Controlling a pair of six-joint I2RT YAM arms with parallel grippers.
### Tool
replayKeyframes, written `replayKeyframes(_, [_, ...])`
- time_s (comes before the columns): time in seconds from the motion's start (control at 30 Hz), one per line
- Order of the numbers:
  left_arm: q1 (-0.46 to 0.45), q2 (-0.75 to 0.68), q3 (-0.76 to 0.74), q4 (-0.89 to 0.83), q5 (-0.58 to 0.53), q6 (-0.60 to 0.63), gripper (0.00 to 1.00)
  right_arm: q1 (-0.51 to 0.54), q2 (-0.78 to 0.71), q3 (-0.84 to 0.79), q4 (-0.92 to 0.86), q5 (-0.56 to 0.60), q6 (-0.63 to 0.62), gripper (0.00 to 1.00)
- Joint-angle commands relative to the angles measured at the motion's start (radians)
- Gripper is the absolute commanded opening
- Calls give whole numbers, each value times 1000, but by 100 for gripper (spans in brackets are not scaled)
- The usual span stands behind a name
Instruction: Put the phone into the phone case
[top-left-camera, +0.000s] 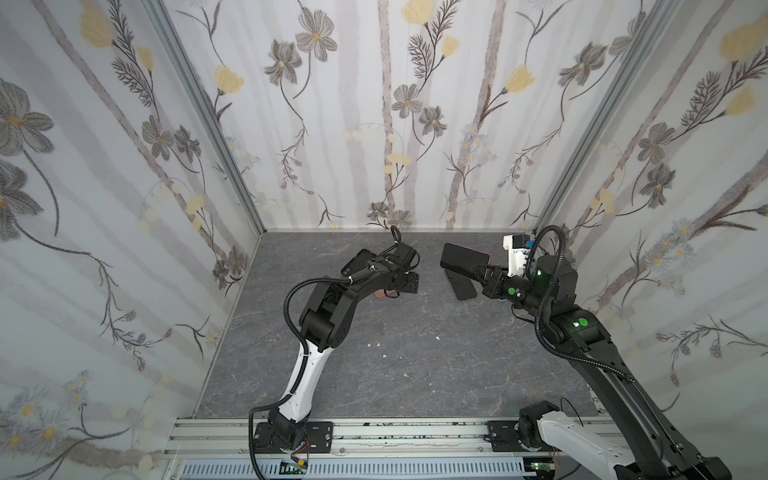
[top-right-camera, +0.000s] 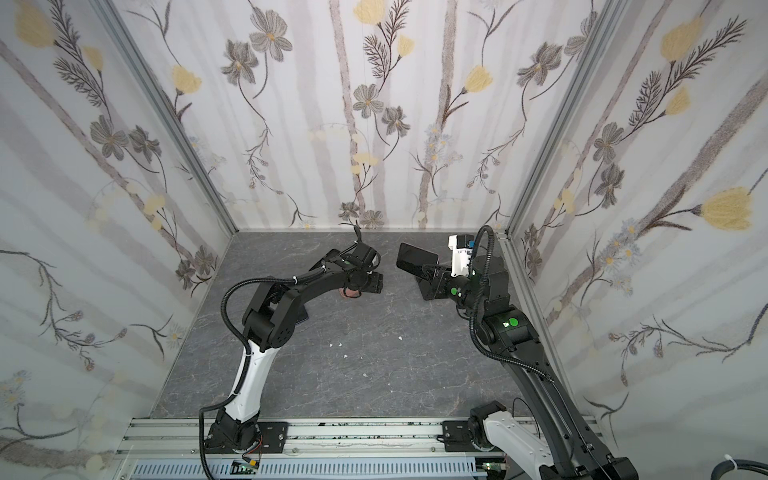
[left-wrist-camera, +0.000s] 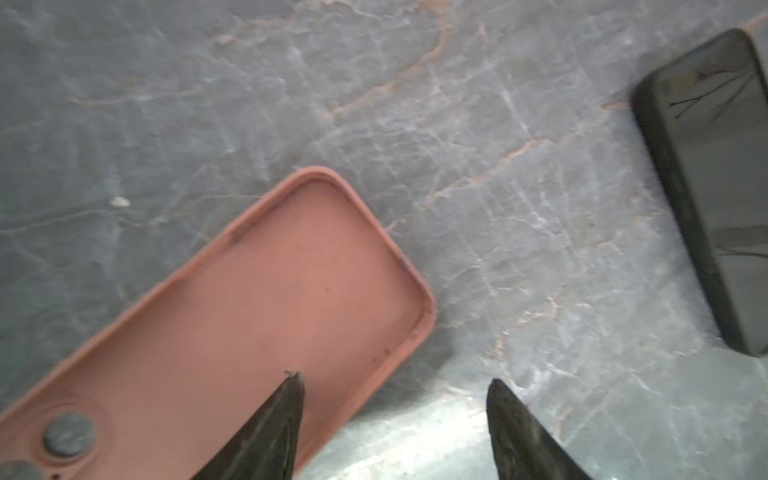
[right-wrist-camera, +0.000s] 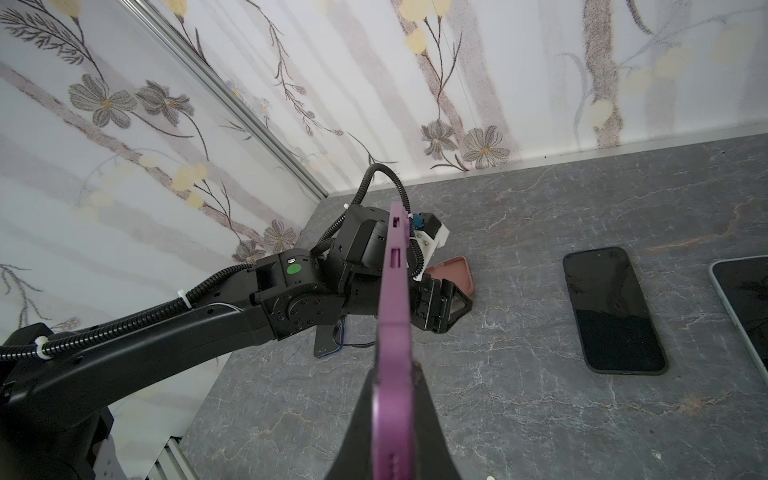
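left gripper (left-wrist-camera: 394, 380): released, fingers spread and holding nothing. One tip hangs over the inside of the pink case (left-wrist-camera: 257, 316), the other over bare table (left-wrist-camera: 540, 166) just outside its long wall.
right gripper (right-wrist-camera: 395, 370): clenched on a purple case (right-wrist-camera: 392, 291), held edge-on and lifted off the table. Its side slots suggest a case; you cannot tell whether a phone sits in it.
pink case: flat on the table, open side up, empty.
black phone (right-wrist-camera: 615, 311): screen up on the table, well apart from the pink case, with a second phone (right-wrist-camera: 744, 307) beyond it at the picture's edge.
step in hand: probably taking the pink case by its long wall.
doing it well: come straight down so the wall ends up between the two tips, then close gently, since a soft wall is likely to buckle. Grip near the middle of the long side so the case does not swing, and keep its open side up.
left wrist view alone: shows you the empty inside, the rim and how the tips straddle it. In a top view the arm leaves only a pink sliver (top-left-camera: 384, 294).
right wrist view alone: gives the purple colour and slots. In both top views that piece reads as a dark slab (top-left-camera: 463, 255). The second phone is not visible in either top view.
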Motion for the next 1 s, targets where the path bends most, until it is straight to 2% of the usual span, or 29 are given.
replayKeyframes(0.0, [-25, 0, -27, -14, 66, 78, 70, 0, -3, 2, 73, -48, 27, 0])
replayKeyframes(0.17, [-58, -86, -178, 13, 106, 177, 68, 0, -6, 22, 61, -57, 28, 0])
replayKeyframes(0.27, [-75, -164, -312, 52, 152, 193, 64, 0, 0, 44, 38, -56, 22, 0])
replayKeyframes(0.4, [-123, -286, -528, 128, 214, 245, 63, 0, 10, 43, 35, -73, 25, 0])
replayKeyframes(0.53, [-175, -376, -670, 158, 259, 282, 63, 0, 42, 52, 28, -92, 34, 0])
replayKeyframes(0.7, [-188, -469, -732, 213, 274, 256, 64, 1, 66, 48, 48, -137, 63, 0])
replayKeyframes(0.8, [-187, -524, -728, 229, 234, 237, 66, 2, 77, 29, 64, -133, 73, 0])
replayKeyframes(0.97, [-187, -639, -766, 317, 217, 140, 68, 6, 116, 82, 25, -145, 76, 0])
